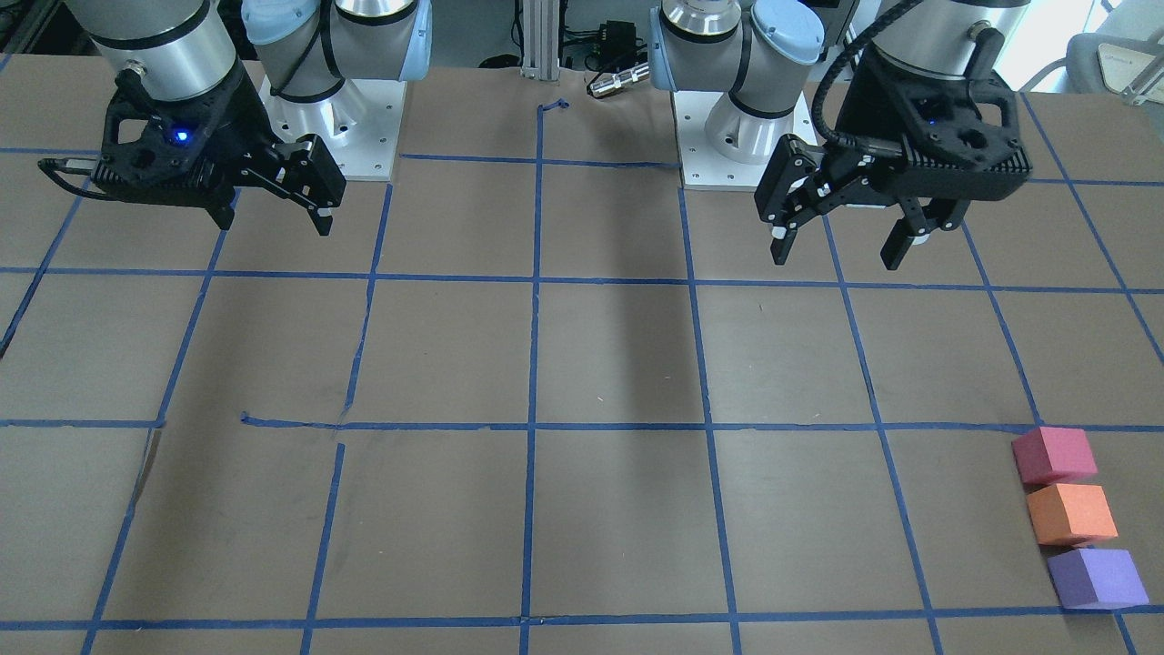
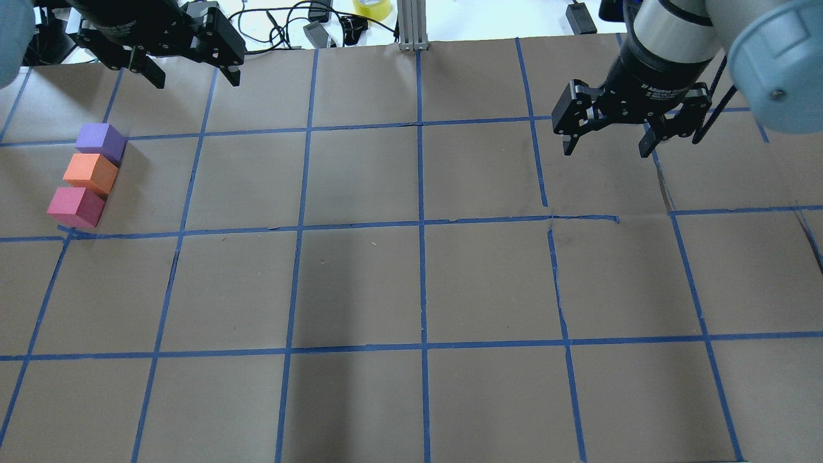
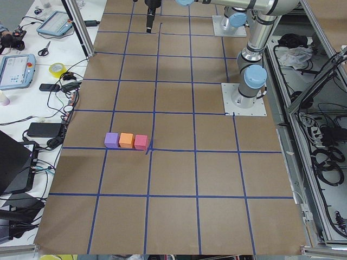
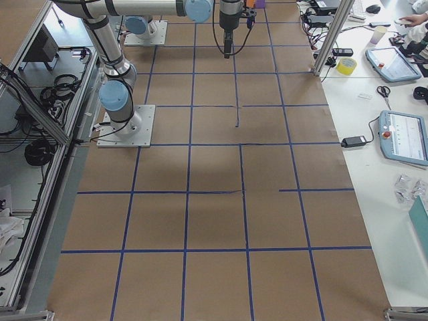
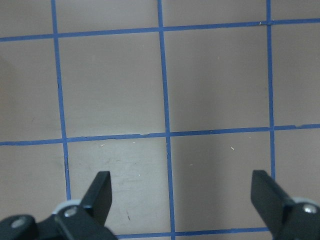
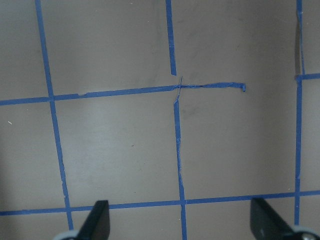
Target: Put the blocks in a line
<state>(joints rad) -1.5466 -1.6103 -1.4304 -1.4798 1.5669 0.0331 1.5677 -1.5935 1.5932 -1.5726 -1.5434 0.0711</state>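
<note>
Three blocks lie touching in a straight row on the brown table at my far left: purple (image 2: 99,143), orange (image 2: 90,173), pinkish-red (image 2: 75,207). In the front-facing view they show at the lower right: pinkish-red (image 1: 1055,455), orange (image 1: 1071,514), purple (image 1: 1096,578). They also show in the exterior left view (image 3: 126,140). My left gripper (image 2: 196,78) is open and empty, held high and apart from the blocks; it also shows in the front-facing view (image 1: 837,256) and the left wrist view (image 5: 182,192). My right gripper (image 2: 606,150) is open and empty over the right half (image 1: 273,221) (image 6: 181,220).
The table is covered in brown paper with a blue tape grid (image 2: 421,225). An aluminium post (image 2: 411,26), cables and a yellow tape roll (image 2: 371,8) sit at the far edge. The arm bases (image 1: 746,136) (image 1: 327,118) stand at the near edge.
</note>
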